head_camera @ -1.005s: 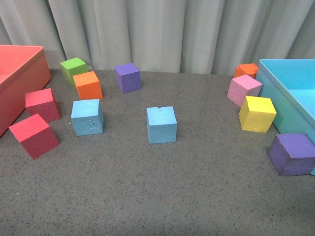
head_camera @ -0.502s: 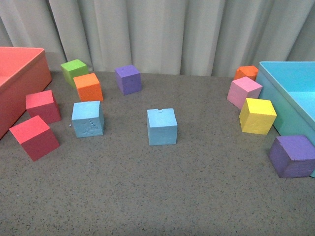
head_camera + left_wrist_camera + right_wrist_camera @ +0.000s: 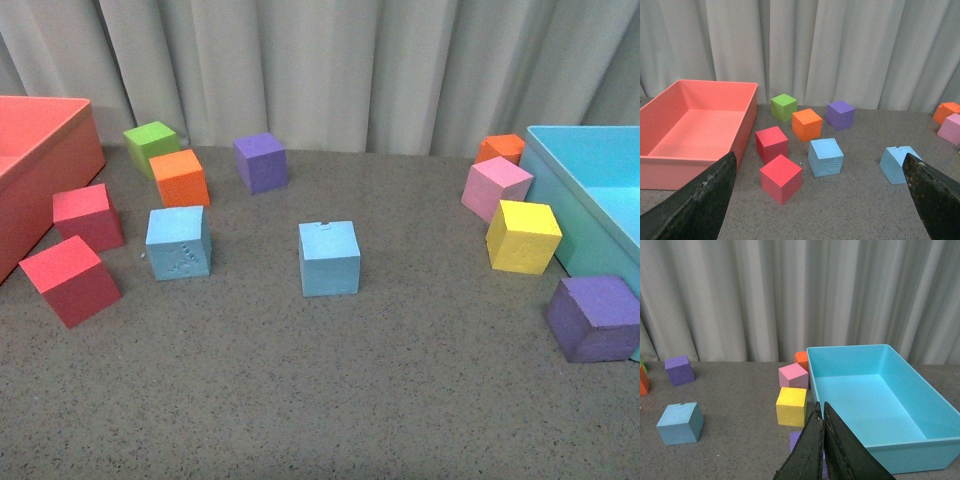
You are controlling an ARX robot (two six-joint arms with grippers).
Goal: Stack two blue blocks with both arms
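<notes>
Neither arm reaches into the front view. From the right wrist, the right pincer (image 3: 821,405) has its fingers pressed together on nothing, and it hides most of a purple cube (image 3: 795,440) beside the turquoise bin (image 3: 920,447). The left pincer (image 3: 818,157) is spread wide — you see only its tips. On the table (image 3: 400,400), the embossed blue block (image 3: 178,242) sits left, near a red cube (image 3: 88,215). The notched blue block (image 3: 329,258) sits apart at centre — notch on its top back edge.
</notes>
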